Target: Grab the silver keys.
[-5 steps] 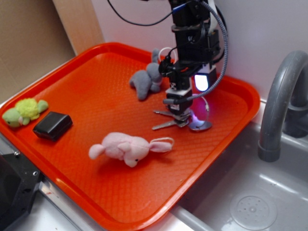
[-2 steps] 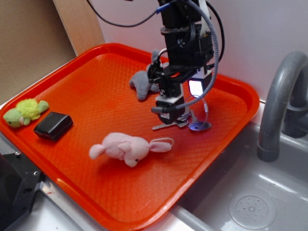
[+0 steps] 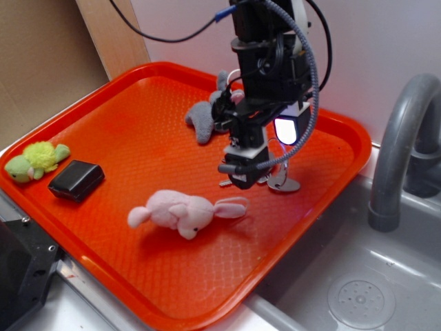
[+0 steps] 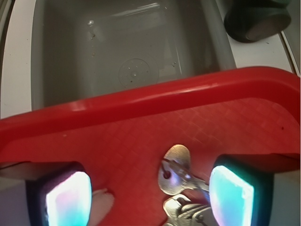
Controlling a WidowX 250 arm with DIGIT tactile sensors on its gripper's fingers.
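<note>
Since a second ago my jaws (image 3: 242, 178) have moved above the orange plastic tray (image 3: 103, 131) toward its front edge, and the flat silver metal keys (image 4: 181, 181) now lie mostly hidden beneath me in the exterior view. From the wrist, they rest on the tray's waffle-textured floor between my two glowing fingers (image 4: 233, 193), nearer the right one, close to the tray's sink-side rim. My jaws stand apart, clutching nothing. I judge the approach not yet done; lowering, closing and lifting remain. Thin hard metal on a textured plastic floor may slip. The soft pink plush bunny (image 3: 182, 212) lies nearby.
</note>
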